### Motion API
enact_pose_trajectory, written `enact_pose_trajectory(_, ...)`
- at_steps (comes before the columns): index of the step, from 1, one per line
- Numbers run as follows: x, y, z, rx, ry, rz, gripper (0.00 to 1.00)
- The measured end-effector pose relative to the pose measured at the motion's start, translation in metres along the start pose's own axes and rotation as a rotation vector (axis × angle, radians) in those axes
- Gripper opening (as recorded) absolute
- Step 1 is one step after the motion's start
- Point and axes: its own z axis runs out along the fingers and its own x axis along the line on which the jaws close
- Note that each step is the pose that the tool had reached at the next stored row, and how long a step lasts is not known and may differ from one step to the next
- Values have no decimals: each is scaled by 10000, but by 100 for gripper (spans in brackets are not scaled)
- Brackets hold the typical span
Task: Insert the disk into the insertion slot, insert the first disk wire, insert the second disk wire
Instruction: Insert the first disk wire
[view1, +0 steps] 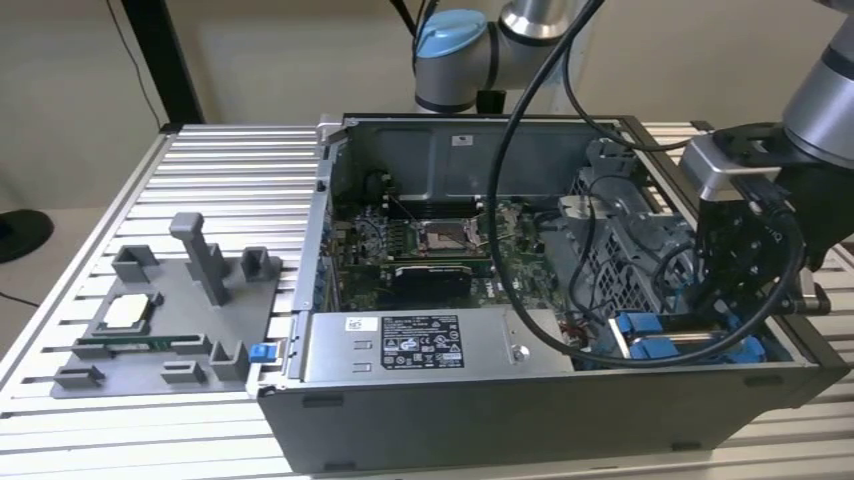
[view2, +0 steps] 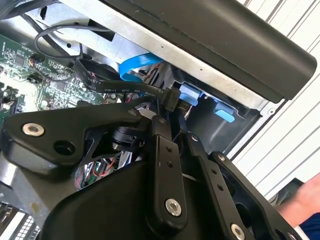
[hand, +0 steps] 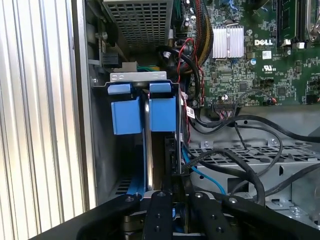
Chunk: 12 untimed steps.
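Nearest, the dark grey open computer case (view1: 534, 425) is lying by the near edge of the slatted aluminium table (view1: 80, 425). A grey power supply box (view1: 414, 345) with a black-and-white label is sitting just inside the case's near wall.

At the case's near corner on the exterior view's right, the flat silver disk (hand: 146, 145) in its bright blue plastic carrier frame (view1: 650, 340) is sitting edge-up inside the grey sheet-metal insertion slot (hand: 137, 76). The frame's blue tabs are showing at the slot's mouth.

The black gripper (view1: 714, 318) is hanging down into that same corner, directly over the disk. In the second wrist view its fingers (view2: 161, 145) are standing almost together, pinching a small black plug (view2: 170, 99) on the end of a flat black wire (view2: 110, 86). The plug is sitting just beside the blue trim. A light blue wire (view2: 136, 66) is curving close behind it.

Further in, the green motherboard (view1: 427, 240) is lying on the case floor. A grey plastic fixture block (view1: 174, 320) is standing near the table's edge on the exterior view's left. By the far edge, the arm's blue-capped joint (view1: 451, 55) is standing behind the case.
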Motion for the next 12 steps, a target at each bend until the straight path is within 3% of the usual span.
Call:
enact_pose_trajectory(6, 3, 0, -7, -6, -47, 1, 0)
enact_pose_trajectory(12, -1, -1, -235, -3, -28, 0, 0)
